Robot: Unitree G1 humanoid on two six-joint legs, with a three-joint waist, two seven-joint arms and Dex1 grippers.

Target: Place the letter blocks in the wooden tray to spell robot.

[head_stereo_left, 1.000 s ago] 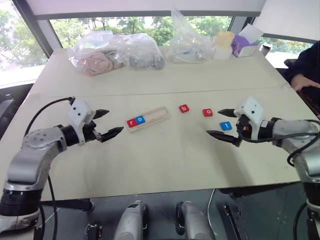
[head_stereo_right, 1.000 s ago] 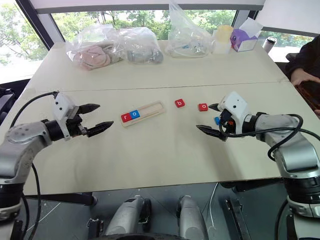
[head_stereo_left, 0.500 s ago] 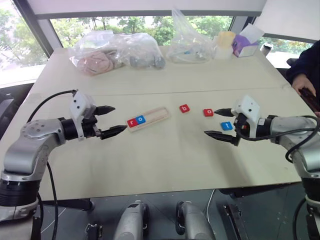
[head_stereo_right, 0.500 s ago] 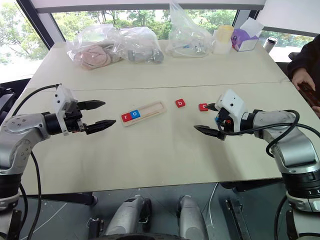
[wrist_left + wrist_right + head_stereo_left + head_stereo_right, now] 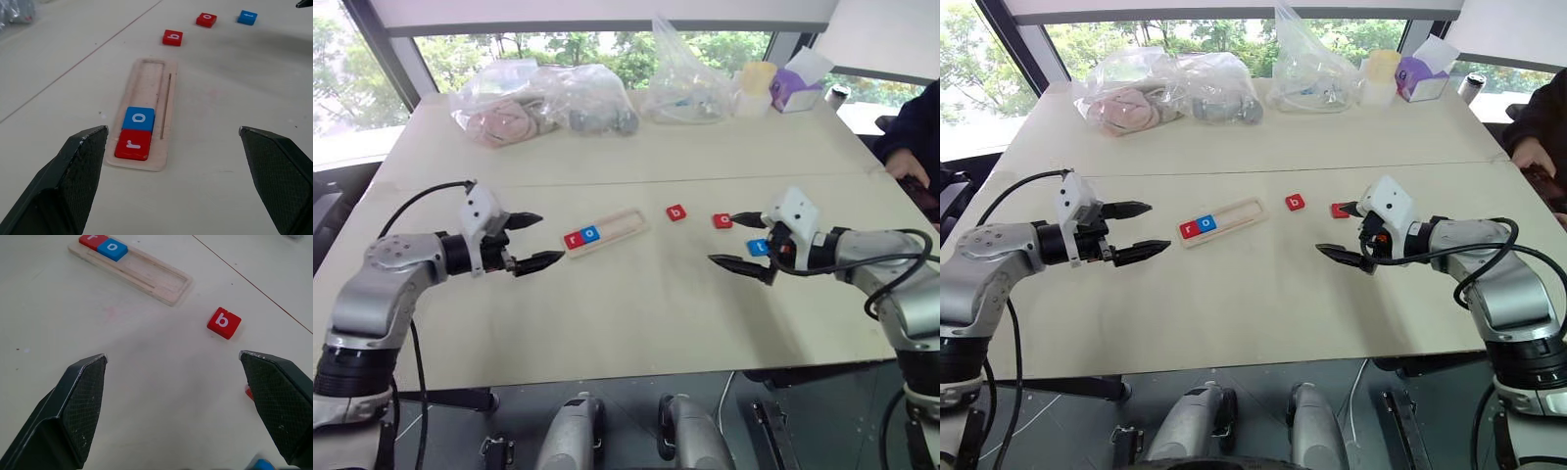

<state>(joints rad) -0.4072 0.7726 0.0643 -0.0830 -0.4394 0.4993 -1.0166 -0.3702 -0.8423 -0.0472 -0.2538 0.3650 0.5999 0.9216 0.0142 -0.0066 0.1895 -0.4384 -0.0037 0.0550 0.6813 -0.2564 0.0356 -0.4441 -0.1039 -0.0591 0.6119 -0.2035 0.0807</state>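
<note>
The wooden tray (image 5: pixel 622 224) lies left of the table's middle. A red r block (image 5: pixel 573 240) and a blue o block (image 5: pixel 590 234) sit at its left end, and the rest of the slot is bare. Loose on the table to its right are a red b block (image 5: pixel 676 211), a red o block (image 5: pixel 722 220) and a blue t block (image 5: pixel 757 247). My left gripper (image 5: pixel 552 237) hovers open just left of the tray, holding nothing. Also open and bare, my right gripper (image 5: pixel 722 238) hangs beside the red o and blue t blocks.
Clear plastic bags (image 5: pixel 538 103) with soft items, a second bag (image 5: pixel 680 83), a yellow cup (image 5: pixel 751 86) and a purple box (image 5: pixel 793 83) line the table's far side. A person's sleeve and hand (image 5: pixel 906 157) show at the right edge. A seam (image 5: pixel 636 181) crosses the tabletop.
My left gripper has swung slightly right, toward the tray's left end. The right gripper has hardly shifted. The blocks and tray lie where they were.
</note>
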